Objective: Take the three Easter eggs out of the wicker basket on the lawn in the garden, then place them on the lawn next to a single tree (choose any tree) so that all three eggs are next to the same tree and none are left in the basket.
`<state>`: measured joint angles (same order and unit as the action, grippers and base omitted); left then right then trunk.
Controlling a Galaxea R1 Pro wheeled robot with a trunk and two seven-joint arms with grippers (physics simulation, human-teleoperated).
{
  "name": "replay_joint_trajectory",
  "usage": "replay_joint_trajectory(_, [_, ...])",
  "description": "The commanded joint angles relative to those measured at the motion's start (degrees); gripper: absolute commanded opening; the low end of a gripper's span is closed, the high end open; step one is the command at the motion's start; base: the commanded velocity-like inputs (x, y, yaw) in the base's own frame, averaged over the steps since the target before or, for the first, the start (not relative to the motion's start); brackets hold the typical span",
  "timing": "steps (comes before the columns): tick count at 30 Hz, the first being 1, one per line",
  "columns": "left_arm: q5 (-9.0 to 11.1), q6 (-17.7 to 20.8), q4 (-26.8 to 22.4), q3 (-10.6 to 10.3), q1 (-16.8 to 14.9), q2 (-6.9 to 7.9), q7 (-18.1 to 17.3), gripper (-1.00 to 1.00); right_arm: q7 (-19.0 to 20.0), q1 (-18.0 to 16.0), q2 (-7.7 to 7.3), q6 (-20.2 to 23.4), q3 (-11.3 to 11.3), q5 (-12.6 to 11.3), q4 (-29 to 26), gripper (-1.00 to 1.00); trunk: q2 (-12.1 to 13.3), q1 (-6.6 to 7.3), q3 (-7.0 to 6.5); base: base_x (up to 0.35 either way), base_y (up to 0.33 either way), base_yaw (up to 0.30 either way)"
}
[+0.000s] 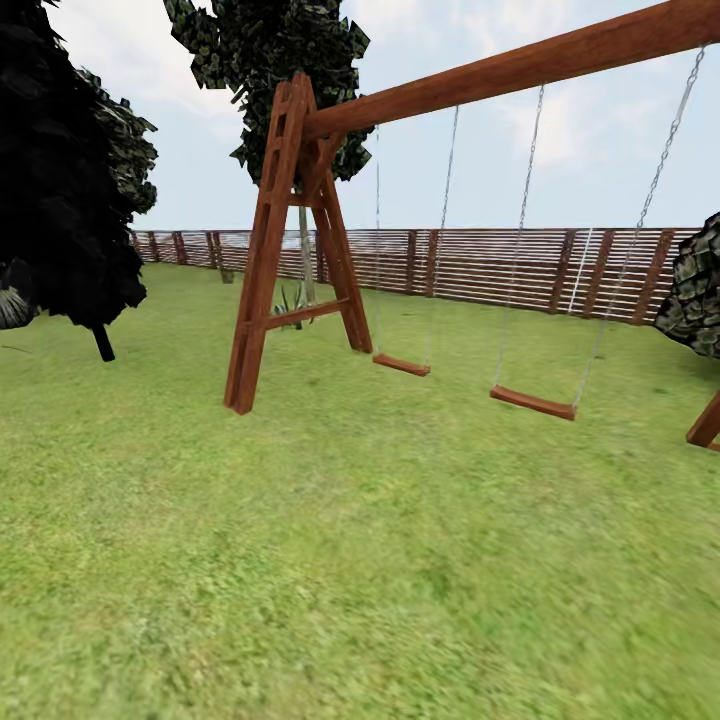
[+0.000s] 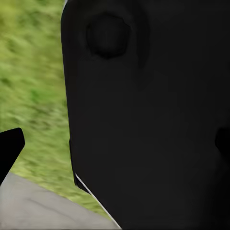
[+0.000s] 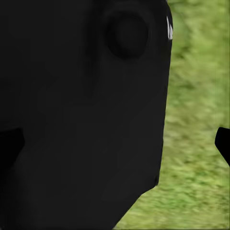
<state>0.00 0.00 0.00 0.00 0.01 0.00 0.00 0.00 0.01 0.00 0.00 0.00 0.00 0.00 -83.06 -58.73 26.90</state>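
Lawn (image 1: 330, 560) wide and mottled green, running from the near edge back to a slatted wooden fence (image 1: 480, 265). No eggs or basket to place from these views. Dark-leaved tree (image 1: 60, 200) at the lawn's left edge, trunk base short and dark; another tree (image 1: 265, 60) behind the swing frame (image 1: 280, 250). Red-brown A-frame standing mid-lawn, beam running up to the right, two plank seats (image 1: 402, 365) (image 1: 532, 402) hanging on chains just above the grass. Dark bush (image 1: 695, 290) at the right edge.

Left wrist view: black robot body (image 2: 148, 115) close in front, blurred grass (image 2: 33, 86) beside it, a grey strip (image 2: 38, 206) past the grass, one dark fingertip (image 2: 9, 148) at the border. Right wrist view: same black bulk (image 3: 81, 115), grass (image 3: 196, 120), dark fingertip (image 3: 223, 143). Grippers' opening: cannot tell; nothing seen held.
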Motion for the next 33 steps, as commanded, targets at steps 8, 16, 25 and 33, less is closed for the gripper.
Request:
replay_joint_trajectory(8, [-0.5, 0.1, -0.7, -0.5, 0.1, 1.48, 0.5, 1.00, 0.0, -2.6, -0.10, -2.2, -0.1, -0.8, -2.6, 1.00, 0.0, 0.00, 0.26, 0.000, 0.000, 0.006])
replay_joint_trajectory(16, [-0.2, 0.1, -0.9, -0.6, 0.1, 4.05, 0.6, 1.00, 0.0, -5.0, -0.12, -4.8, -0.1, -0.4, -3.0, 1.00, 0.0, 0.00, 0.98, 0.000, 0.000, 0.052])
replay_joint_trajectory(25, [-0.2, 0.1, -0.9, -0.5, 0.1, 5.16, 0.5, 1.00, 0.0, -5.0, -0.17, -5.4, -0.1, -0.4, -2.9, 1.00, 0.0, 0.00, 1.80, 0.000, 0.000, 0.007])
replay_joint_trajectory(33, [-0.2, 0.1, -0.9, -0.5, 0.1, 5.07, 0.5, 1.00, 0.0, -5.0, -0.26, -5.4, -0.1, -0.7, -2.8, 1.00, 0.0, 0.00, 2.53, 0.000, 0.000, 0.000])
